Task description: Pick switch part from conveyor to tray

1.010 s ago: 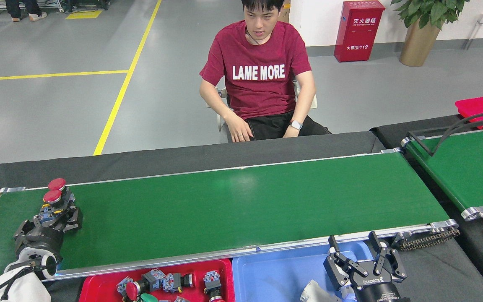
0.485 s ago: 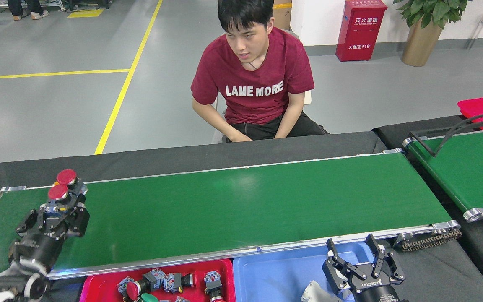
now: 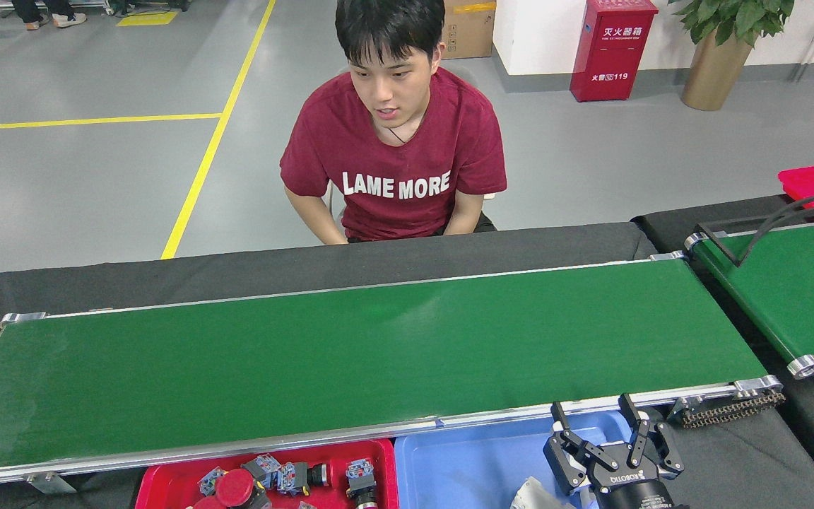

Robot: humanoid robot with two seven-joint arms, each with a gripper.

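"Plastic, mostly: the switch parts (image 3: 287, 477) look light, stiff and blocky, with smooth red caps, and they lie in the red tray (image 3: 167, 488) at the conveyor (image 3: 379, 353) near edge. None is on the belt."

"Where to grip?"

"Probably the squared body, not the cap. The right gripper (image 3: 608, 431) hangs with jaws apart over the blue tray (image 3: 449, 459); the left is out of view."

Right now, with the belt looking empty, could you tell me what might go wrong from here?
1. The person sits close behind the conveyor; an arm reaching across could come near them.
2. The red tray already holds several switch parts, so another one dropped in might bounce or pile up.
3. The right gripper hovers open over the blue tray, near the drive chain.
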